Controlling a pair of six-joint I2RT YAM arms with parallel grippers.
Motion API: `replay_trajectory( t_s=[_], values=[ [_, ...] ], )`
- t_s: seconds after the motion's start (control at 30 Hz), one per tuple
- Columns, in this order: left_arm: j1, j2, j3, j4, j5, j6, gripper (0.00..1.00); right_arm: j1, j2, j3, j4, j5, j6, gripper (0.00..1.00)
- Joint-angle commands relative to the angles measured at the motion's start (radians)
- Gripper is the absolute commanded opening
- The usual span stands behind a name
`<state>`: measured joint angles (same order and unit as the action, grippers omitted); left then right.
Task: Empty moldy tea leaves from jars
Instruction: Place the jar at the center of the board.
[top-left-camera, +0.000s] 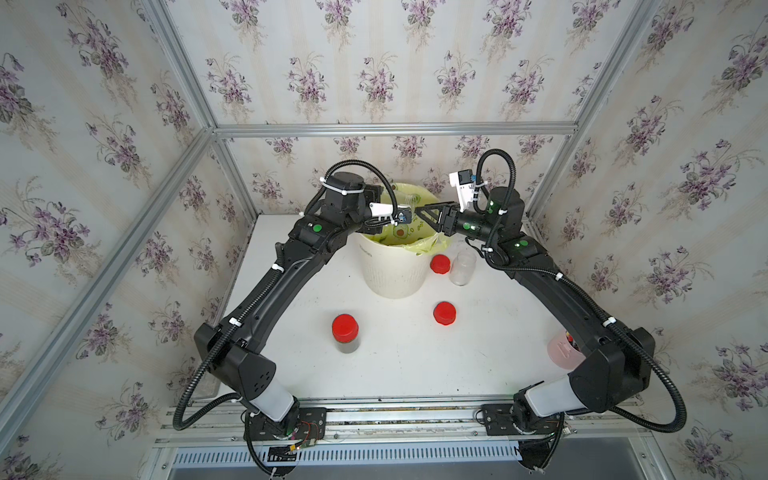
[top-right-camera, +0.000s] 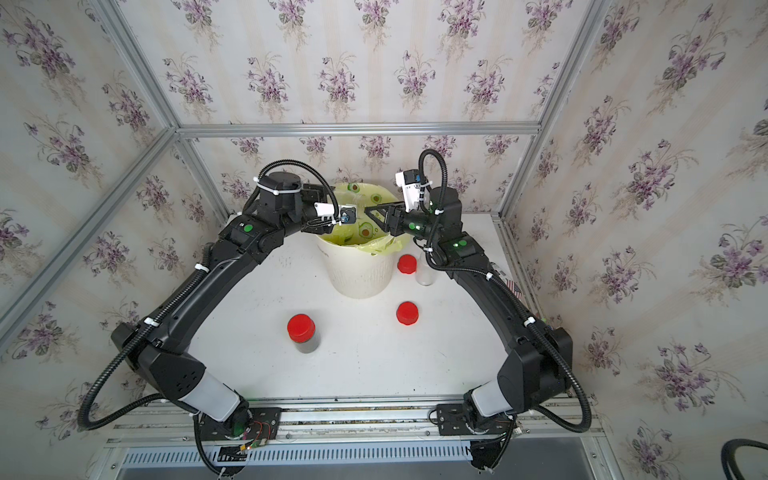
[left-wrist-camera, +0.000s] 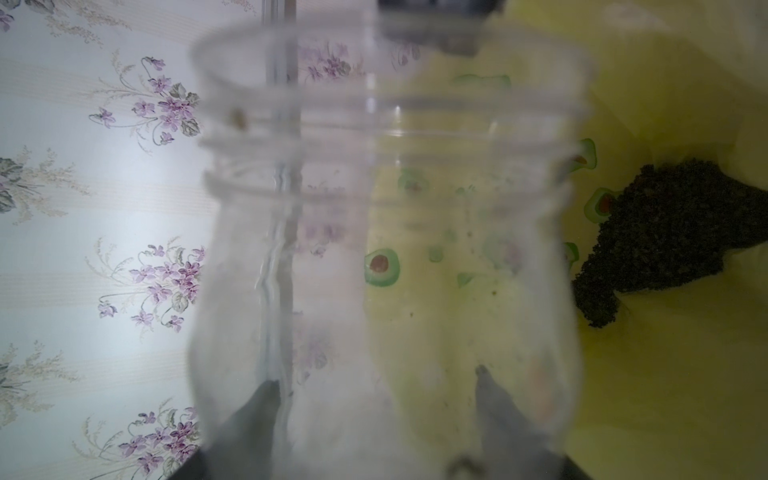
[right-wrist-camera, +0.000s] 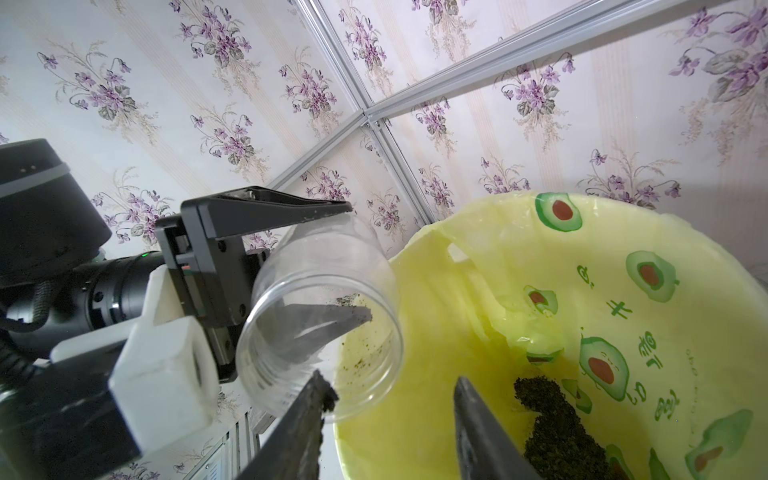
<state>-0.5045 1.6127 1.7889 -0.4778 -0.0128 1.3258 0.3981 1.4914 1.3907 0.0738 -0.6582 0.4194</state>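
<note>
My left gripper is shut on a clear jar with no lid, held tilted with its mouth over the white bin. Only a few specks of tea leaves cling inside it. A dark heap of tea leaves lies on the bin's yellow-green liner. My right gripper stands open at the jar's mouth, with tea crumbs on one fingertip. On the table, a jar with a red lid holds dark tea leaves, and an empty lidless jar stands beside the bin.
Two loose red lids lie on the white table, one next to the empty jar and one nearer the front. A pink cup shows behind the right arm. Wallpapered walls close in the table on three sides.
</note>
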Motion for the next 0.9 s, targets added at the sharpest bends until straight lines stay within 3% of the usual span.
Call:
replay_trajectory(
  t_s=[0.0,0.5,0.87],
  values=[
    [0.001,-0.007,0.004,0.038,0.025,-0.003,0.73,0.0,0.015,0.013,0.059,-0.05,0.007,0.48],
    [-0.002,0.001,0.009,0.038,0.039,0.0,0.73,0.001,0.111,0.074,0.098,-0.108,0.051,0.37],
    [-0.004,0.01,0.011,0.038,0.045,0.003,0.74,0.005,0.131,0.084,0.121,-0.138,0.08,0.21]
  ],
)
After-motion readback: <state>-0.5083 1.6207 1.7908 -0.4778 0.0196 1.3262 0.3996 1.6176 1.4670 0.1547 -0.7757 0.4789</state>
